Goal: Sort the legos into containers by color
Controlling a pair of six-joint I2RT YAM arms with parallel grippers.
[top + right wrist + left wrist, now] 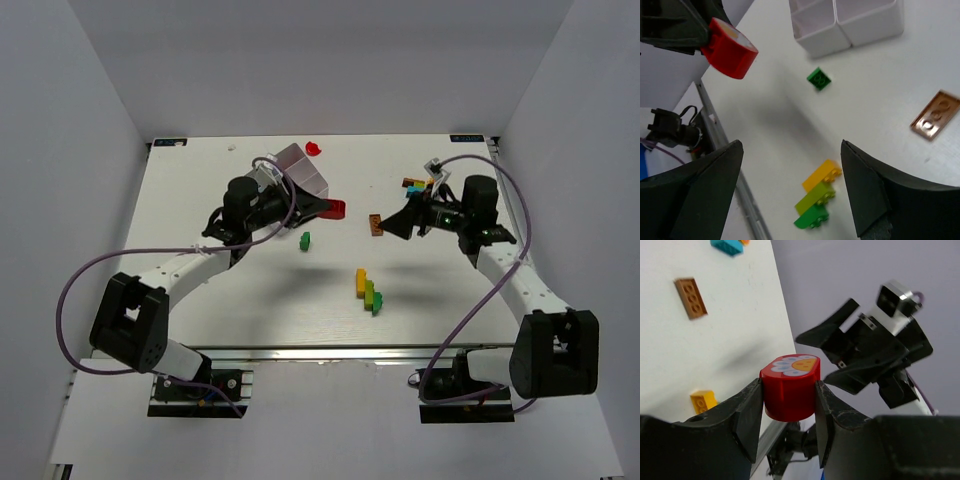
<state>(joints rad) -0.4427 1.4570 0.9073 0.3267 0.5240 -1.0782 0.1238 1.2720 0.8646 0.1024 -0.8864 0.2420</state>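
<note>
Seen from above, the left gripper (333, 208) is clamped on a red block-shaped piece (340, 209). It holds the piece just right of the white tray (306, 180), which sits far and left of centre on the worktop (250, 295). That position probably sets up a short carry into a compartment. The right gripper (398, 224) hangs at the far right, spread and empty, beside a brown flat plate (376, 225). A blue, orange and yellow cluster (413, 185) lies just beyond it. A green brick (305, 240) and a yellow-and-green stack (368, 290) lie loose mid-worktop.

In the left wrist view, the piece is a glossy, rounded block with a pale pattern and an orange patch printed on its flat top. Matte black fingers (747, 415) press it from opposite sides, likely so it cannot come free.

In the right wrist view, that arm's own fingers stand wide apart with nothing between them. Below them, the stack is made of stepped, studded bricks in yellow, lime and green. The tray has thin, smooth walls, and the two compartments in view look empty.
</note>
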